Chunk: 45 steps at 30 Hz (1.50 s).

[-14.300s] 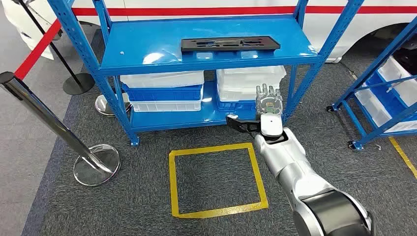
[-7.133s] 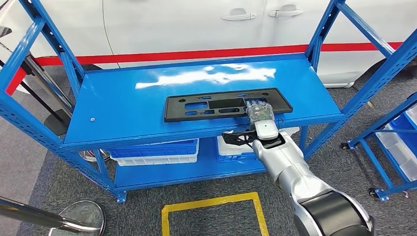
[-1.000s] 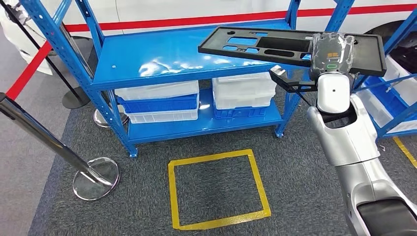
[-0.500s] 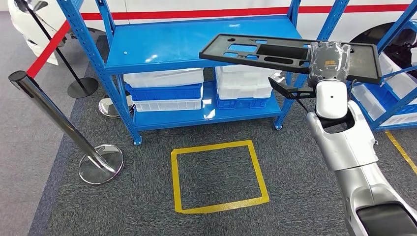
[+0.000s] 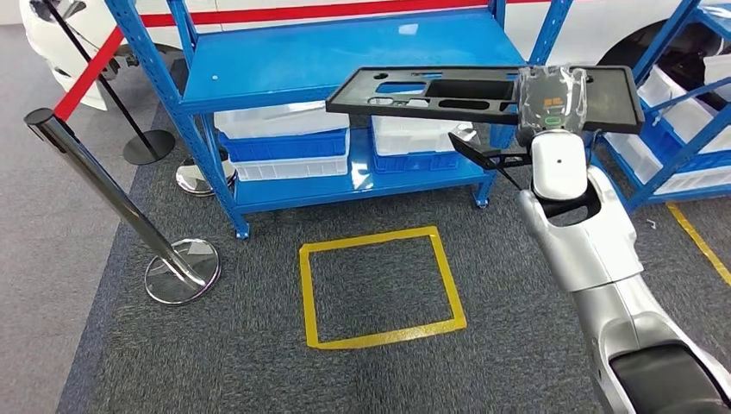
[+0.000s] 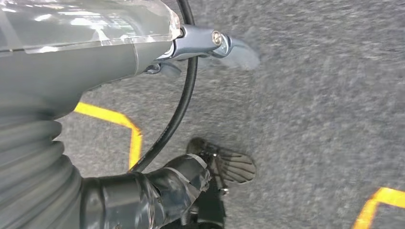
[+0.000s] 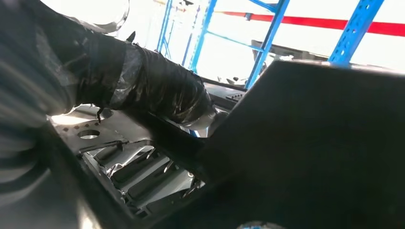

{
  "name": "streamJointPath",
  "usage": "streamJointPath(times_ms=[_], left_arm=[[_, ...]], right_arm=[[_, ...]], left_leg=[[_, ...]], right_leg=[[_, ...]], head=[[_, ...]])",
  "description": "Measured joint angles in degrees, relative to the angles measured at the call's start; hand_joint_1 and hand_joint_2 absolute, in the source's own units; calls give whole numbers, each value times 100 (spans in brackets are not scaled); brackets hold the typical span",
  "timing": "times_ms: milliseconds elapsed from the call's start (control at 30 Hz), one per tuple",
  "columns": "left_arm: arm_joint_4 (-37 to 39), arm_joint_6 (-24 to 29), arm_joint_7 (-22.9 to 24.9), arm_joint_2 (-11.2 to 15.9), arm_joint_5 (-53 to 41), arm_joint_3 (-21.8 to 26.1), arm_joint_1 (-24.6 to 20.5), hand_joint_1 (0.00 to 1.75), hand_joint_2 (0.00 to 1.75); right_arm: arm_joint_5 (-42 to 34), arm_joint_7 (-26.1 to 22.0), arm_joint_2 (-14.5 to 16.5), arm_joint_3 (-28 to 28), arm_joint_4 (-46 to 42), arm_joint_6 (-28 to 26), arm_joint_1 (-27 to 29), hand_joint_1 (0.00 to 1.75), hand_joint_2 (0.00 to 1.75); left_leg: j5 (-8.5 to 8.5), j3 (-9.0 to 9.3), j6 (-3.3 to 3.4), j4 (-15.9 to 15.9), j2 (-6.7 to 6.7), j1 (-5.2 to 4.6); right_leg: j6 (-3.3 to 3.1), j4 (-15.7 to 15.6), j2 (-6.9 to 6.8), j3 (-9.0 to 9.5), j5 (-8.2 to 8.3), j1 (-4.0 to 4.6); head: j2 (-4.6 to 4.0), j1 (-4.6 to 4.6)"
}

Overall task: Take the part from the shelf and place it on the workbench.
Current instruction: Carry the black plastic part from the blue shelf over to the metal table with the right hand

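Carpet nearest me carries a yellow taped square (image 5: 382, 286), with a chrome stanchion (image 5: 112, 198) to its left. My right hand (image 5: 552, 99) is raised at the right and grips the black plastic panel (image 5: 448, 90), holding it roughly level in the air, clear of the blue shelf (image 5: 336, 53) and in front of it. I judge the panel light and fairly stiff, but long, thin and full of cut-outs, so it may flex or swing at its free left end; my hold sits well toward its right end, and a grip nearer the middle would balance it better. The right wrist view shows my dark fingers (image 7: 157, 93) lying over the panel's edge. My left hand (image 6: 95, 52) hangs over the carpet with nothing in it; whether its fingers are spread or curled I cannot tell. Farther off, the lower shelf level holds stacked white and blue plastic bins (image 5: 284, 142); their contents are hidden. At the far right, a second blue rack (image 5: 681, 112) carries more bins. I see no workbench.
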Motion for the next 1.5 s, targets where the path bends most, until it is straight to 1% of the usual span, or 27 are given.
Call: streamJointPath(times_ms=[67, 100, 133, 167, 233, 267, 333, 400, 433, 500, 567, 600, 633, 700, 767, 800, 900, 933, 1000, 1067, 1100, 1167, 1233, 1300, 1333, 1433, 1500], left_arm=[[0, 1, 2, -4, -4, 4, 4, 0, 175], [0, 1, 2, -5, -5, 7, 2, 0, 175], [0, 2, 2, -4, -5, 12, 2, 0, 175], [0, 1, 2, -3, -6, 17, 2, 0, 175], [-1, -1, 2, 1, -9, 25, -4, 0, 175], [-1, -3, 2, 2, -11, 30, -8, 0, 175], [-2, -7, 1, 4, -28, 41, -12, 0, 175], [-2, -9, 1, 5, -44, 53, -6, 0, 175], [-2, -8, 2, 5, -47, 56, -7, 0, 175], [-2, -7, 1, 4, -53, 60, -10, 0, 175], [-2, -6, -4, 8, -61, 61, -9, 0, 175], [-2, -5, -9, 12, -65, 61, -7, 0, 175], [-2, -4, -14, 14, -69, 62, -5, 0, 175], [-2, -5, -35, 16, -79, 62, -3, 0, 175], [-2, -26, -87, 14, -113, 61, -4, 0, 175], [-2, -39, -120, 14, -135, 60, -5, 0, 175], [-2, -50, -171, 13, -164, 58, 0, 0, 175], [-2, -43, -171, 14, -161, 59, 2, 0, 175], [-2, -30, -170, 10, -157, 61, 4, 0, 175], [-2, -24, -168, 6, -156, 61, 3, 0, 175], [-2, -20, -168, 6, -156, 61, 4, 0, 175], [-2, -15, -168, 7, -156, 61, 3, 0, 175], [-2, -12, -165, 9, -156, 61, -1, 0, 175], [-4, -4, -156, 15, -156, 61, -7, 0, 175], [-5, 3, -152, 17, -156, 61, -5, 0, 175], [-7, 15, -149, 21, -158, 62, -5, 0, 175], [-8, 17, -144, 20, -162, 63, -21, 0, 175]], right_arm=[[1, -3, 57, 41, 1, 37, -52, 175, 175], [2, -3, 76, 59, 2, 51, -65, 175, 175], [2, -3, 91, 75, 3, 57, -69, 175, 175], [1, -3, 102, 91, 4, 60, -70, 175, 175], [0, -3, 121, 115, 1, 70, -80, 175, 175], [-1, 0, 127, 122, -3, 79, -92, 175, 175], [-3, 13, 136, 133, -11, 100, -131, 175, 175], [-6, 26, 136, 142, -12, 121, -165, 175, 175], [-7, 30, 134, 149, -12, 129, -178, 175, 175], [-8, 44, 125, 164, -10, 142, -199, 175, 175], [-9, 64, 112, 178, -3, 146, -202, 175, 175], [-9, 73, 108, 183, 3, 148, -196, 175, 175], [-9, 80, 105, 186, 8, 148, -189, 175, 175], [-9, 88, 104, 191, 11, 148, -186, 175, 175], [-9, 98, 105, 192, 10, 146, -190, 175, 175], [-9, 104, 104, 192, 10, 145, -190, 175, 175], [-11, 120, 101, 192, 10, 144, -184, 175, 175], [-11, 121, 104, 193, 10, 144, -183, 175, 175], [-11, 123, 114, 194, 10, 144, -181, 175, 175], [-11, 127, 122, 195, 11, 144, -178, 175, 175], [-11, 128, 124, 195, 12, 144, -170, 175, 175], [-11, 129, 125, 196, 13, 144, -145, 175, 175], [-11, 129, 125, 197, 13, 143, -129, 175, 175], [-11, 131, 125, 197, 13, 138, -128, 175, 175], [-11, 132, 125, 197, 15, 136, -127, 175, 175], [-11, 138, 124, 197, 28, 129, -123, 175, 175], [-11, 142, 121, 197, 38, 119, -126, 175, 175]], left_leg=[[-476, -180, -36, 737, -1, 22], [-558, -210, -50, 1054, 0, 30], [-482, -145, -54, 1162, -1, 32], [-334, 21, -49, 1080, -1, 32], [-139, 617, -11, 359, -8, 24], [-169, 927, 11, -86, -13, 16], [-286, 1259, 51, -616, -24, -14], [-218, 1232, 105, -706, -7, -13], [-163, 1212, 147, -738, 8, -2], [-39, 1130, 235, -774, 40, 16], [53, 989, 270, -746, 45, 2], [92, 915, 266, -722, 46, -3], [124, 841, 258, -692, 46, -7], [167, 706, 236, -609, 47, -8], [196, 596, 199, -522, 45, -20], [219, 563, 169, -494, 44, -26], [305, 505, 65, -484, 41, -31], [261, 469, 36, -451, 33, -27], [-79, 325, -15, -123, 17, -15], [-587, 106, -53, 587, 10, 9], [-741, 34, -66, 918, 10, 17], [-699, 135, -65, 1079, 9, 22], [-398, 612, -18, 455, -1, 16], [-302, 1118, 38, -332, -22, -9], [-305, 1237, 58, -551, -32, -26], [-172, 1219, 128, -731, -13, -44], [-3, 1157, 225, -841, 26, -17]], right_leg=[[-20, 2, 3, -161, 126, 9], [-15, 5, 3, -250, 194, 15], [-6, 10, 4, -331, 255, 17], [9, 16, 5, -413, 318, 17], [47, 35, 8, -532, 416, 20], [75, 46, 5, -570, 456, 24], [142, 40, -6, -605, 546, 21], [211, 16, -3, -617, 617, 10], [236, 61, 4, -648, 555, 8], [268, 479, 20, -802, 146, 3], [296, 1246, 25, -1026, -341, -1], [310, 1549, 24, -1085, -446, -4], [317, 1659, 23, -1051, -424, -7], [312, 1238, 19, -659, -180, -15], [279, 512, 15, -159, -105, 2], [253, 286, 16, -29, -119, 18], [152, 142, 19, -38, -80, 40], [109, 115, 13, -65, -34, 29], [18, 65, -1, -151, 81, 4], [-25, 64, -3, -287, 189, 16], [-26, 69, 0, -362, 242, 22], [-16, 81, 10, -506, 345, 27], [9, 93, 21, -620, 439, 27], [57, 89, 25, -690, 532, 29], [86, 73, 23, -703, 581, 22], [184, -27, 32, -715, 725, -3], [227, 143, 42, -803, 475, 5]], head=[[0, -2], [0, -1], [0, -1], [0, -1], [0, -2], [0, 0], [0, 2], [0, 3], [0, 4], [0, 6], [0, 5], [0, 6], [0, 5], [0, 5], [0, 4], [0, 3], [0, 4], [0, 3], [0, 2], [0, 0], [0, 0], [0, 0], [0, -1], [0, 0], [0, 0], [0, 0], [0, 3]])
